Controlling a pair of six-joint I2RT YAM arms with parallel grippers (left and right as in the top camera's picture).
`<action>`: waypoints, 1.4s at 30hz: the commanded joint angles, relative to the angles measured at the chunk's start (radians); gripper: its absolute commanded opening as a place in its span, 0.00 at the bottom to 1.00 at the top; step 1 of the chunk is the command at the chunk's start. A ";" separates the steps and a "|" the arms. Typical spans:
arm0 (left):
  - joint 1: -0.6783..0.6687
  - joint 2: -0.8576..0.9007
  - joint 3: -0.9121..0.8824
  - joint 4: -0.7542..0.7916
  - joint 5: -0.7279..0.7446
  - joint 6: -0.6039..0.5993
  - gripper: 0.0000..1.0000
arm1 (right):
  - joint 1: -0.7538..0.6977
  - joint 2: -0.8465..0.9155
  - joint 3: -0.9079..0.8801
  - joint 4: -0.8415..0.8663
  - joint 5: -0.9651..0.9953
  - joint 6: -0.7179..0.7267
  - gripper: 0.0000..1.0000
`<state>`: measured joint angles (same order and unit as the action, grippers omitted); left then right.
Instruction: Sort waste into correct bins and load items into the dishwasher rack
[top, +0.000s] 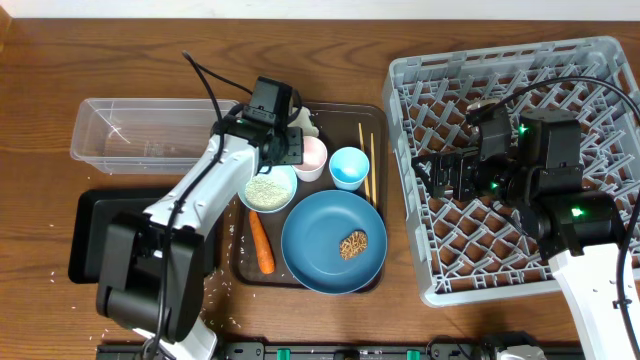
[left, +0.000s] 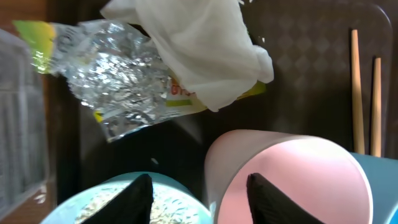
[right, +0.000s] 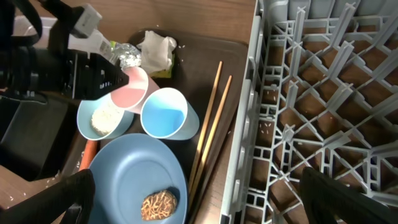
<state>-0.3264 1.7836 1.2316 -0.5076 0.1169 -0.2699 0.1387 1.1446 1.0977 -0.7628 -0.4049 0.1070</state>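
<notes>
Pink cup (left: 292, 174) stands upright on the brown serving tray (top: 340, 122), upper middle. Clock directions are from the cup in the overhead view, 12 = far table edge. The bowl (top: 268, 190) w/ rice in it sits just beside it at 7–8 o'clock, and the light-blue cup (top: 349, 168) just beside it at 4.

Only writing in view: red print on the yellow edge of the silver wrapper (left: 118, 81). It's half under the crumpled tissue (left: 199, 50), so can't be read. Both lie at 12, near the tray's far edge.

L gripper (left: 199, 202) is approx half open and straddles the cup's near wall. One finger (left: 270, 202) is inside the cup, the other (left: 134, 199) outside, over the bowl. A gap shows betw the outer finger and the wall, so nothing is pinched.

R gripper (top: 440, 175) is spread wide, holds nothing, and hangs over the rack (top: 405, 130), which stands at 3 beside the tray.

Also around:
- Chopsticks (top: 368, 160) lie side by side at 3, beyond the light-blue cup, along the tray's right edge.
- Blue plate (top: 320, 245) at 5–6, w/ the food lump (top: 353, 244) on it.
- Carrot (top: 262, 243) at 7, on the tray, betw bowl & plate's left rim.
- Clear tub (top: 150, 135) at 9, off the tray.
- Black tray (top: 90, 235) at 8, partly under the L arm (top: 200, 195).
- Loose rice grains (top: 225, 275) on the table by the tray's near-left corner.

Bowl and light-blue cup crowd the pink cup on both sides.
</notes>
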 joint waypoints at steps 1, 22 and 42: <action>-0.003 0.029 0.013 0.009 0.040 -0.005 0.44 | -0.009 0.008 0.019 0.004 -0.010 0.013 0.99; -0.015 0.038 0.009 0.019 0.077 0.006 0.06 | -0.009 0.010 0.019 0.003 -0.010 0.027 0.99; 0.194 -0.486 0.063 -0.188 0.788 0.171 0.06 | -0.008 0.010 0.019 0.207 -0.401 0.061 0.91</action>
<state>-0.1616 1.3190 1.2770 -0.6857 0.5781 -0.1825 0.1387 1.1522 1.0985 -0.6102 -0.5541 0.1715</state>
